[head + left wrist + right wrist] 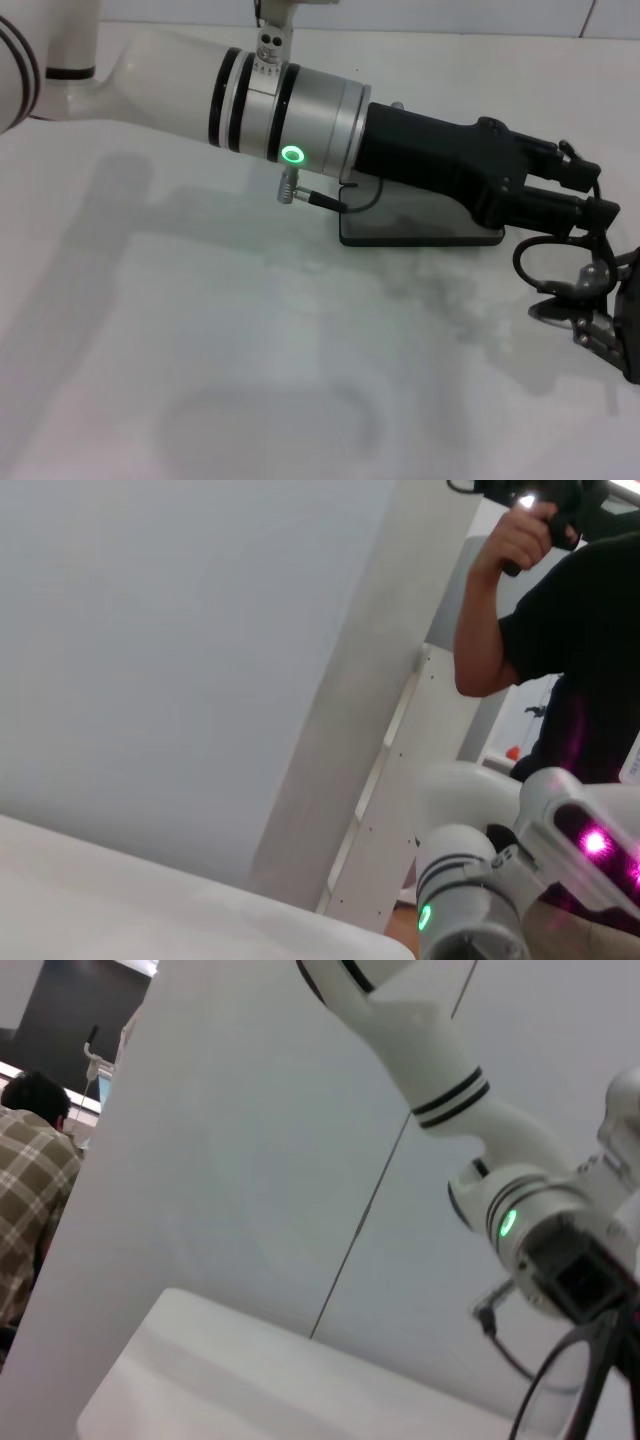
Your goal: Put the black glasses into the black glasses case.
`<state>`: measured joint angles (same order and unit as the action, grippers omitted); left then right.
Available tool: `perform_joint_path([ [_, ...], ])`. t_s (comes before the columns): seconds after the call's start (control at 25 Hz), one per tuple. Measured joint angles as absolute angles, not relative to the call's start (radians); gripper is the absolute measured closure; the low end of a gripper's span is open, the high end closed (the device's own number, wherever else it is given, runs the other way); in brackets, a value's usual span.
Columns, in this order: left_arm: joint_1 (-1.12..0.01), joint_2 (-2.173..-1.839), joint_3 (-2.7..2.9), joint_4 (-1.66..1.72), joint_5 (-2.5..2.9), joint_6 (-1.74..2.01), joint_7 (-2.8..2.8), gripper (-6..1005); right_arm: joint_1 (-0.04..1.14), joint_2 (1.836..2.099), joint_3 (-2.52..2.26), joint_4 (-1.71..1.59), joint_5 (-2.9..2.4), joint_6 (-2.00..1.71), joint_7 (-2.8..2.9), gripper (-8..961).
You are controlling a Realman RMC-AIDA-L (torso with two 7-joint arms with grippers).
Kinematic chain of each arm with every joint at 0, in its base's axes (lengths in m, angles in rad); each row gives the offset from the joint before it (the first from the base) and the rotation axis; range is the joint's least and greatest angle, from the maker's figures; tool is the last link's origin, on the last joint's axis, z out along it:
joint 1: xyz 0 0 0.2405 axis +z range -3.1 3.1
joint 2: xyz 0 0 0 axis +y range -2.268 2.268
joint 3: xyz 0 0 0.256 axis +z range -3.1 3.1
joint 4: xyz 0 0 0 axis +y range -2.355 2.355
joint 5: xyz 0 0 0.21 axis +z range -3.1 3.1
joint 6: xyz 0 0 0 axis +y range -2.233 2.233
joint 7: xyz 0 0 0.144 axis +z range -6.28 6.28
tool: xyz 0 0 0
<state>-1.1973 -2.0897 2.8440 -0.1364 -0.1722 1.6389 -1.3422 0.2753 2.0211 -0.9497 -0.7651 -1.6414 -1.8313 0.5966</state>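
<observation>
**White arm stretched across the table, glasses held by the right gripper at the right edge**

White and silver, the left arm (180, 85) reaches from the robot's left across the pale table (200, 350), a green ring light glowing on its wrist. Its black body passes over the black glasses case (420, 228), which lies flat on the table with most of its back edge hidden beneath the arm; I cannot tell whether its lid is up.

Further right, the left gripper (585, 205) ends at the black glasses (550, 262), and its fingers are part open at the top of the frame, one round rim hanging below them. At the far right edge, the right gripper (610, 315) sits against the lower part of the spectacles; its fingers are closed on them. The glasses are held clear of the table, just beside the case, likely so that the frame can be handed over or steadied before going in.

The right wrist view shows a thin dark rim close to its lens and the left arm beyond.
</observation>
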Motion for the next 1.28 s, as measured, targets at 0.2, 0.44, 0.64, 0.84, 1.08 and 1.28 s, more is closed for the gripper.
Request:
perform_joint_path([
  [0.2,-1.206,-2.089,2.844,-0.137,-0.151,1.638,-1.352,456,0.276,2.02,-0.948,-0.769,-1.621,-1.838,0.583,859],
  [0.44,-1.205,-2.089,2.843,-0.141,-0.168,1.638,-1.353,456,0.274,2.018,-0.953,-0.78,-1.624,-1.849,0.58,859],
  [0.64,-1.185,-2.084,2.843,-0.17,-0.189,1.638,-1.353,456,0.238,2.015,-0.913,-0.785,-1.621,-1.943,0.5,859],
  [0.84,-1.166,-2.087,2.844,-0.197,-0.18,1.627,-1.353,456,0.224,2.014,-0.835,-0.748,-1.619,-2.12,0.392,859],
  [1.08,-1.157,-2.091,2.844,-0.173,-0.185,1.565,-1.334,456,0.251,2.022,-1.001,-0.707,-1.561,-2.147,0.333,859],
  [1.28,-1.151,-2.092,2.842,-0.135,-0.204,1.539,-1.269,456,0.351,2.024,-1.062,-0.573,-1.538,-2.136,0.34,860],
])
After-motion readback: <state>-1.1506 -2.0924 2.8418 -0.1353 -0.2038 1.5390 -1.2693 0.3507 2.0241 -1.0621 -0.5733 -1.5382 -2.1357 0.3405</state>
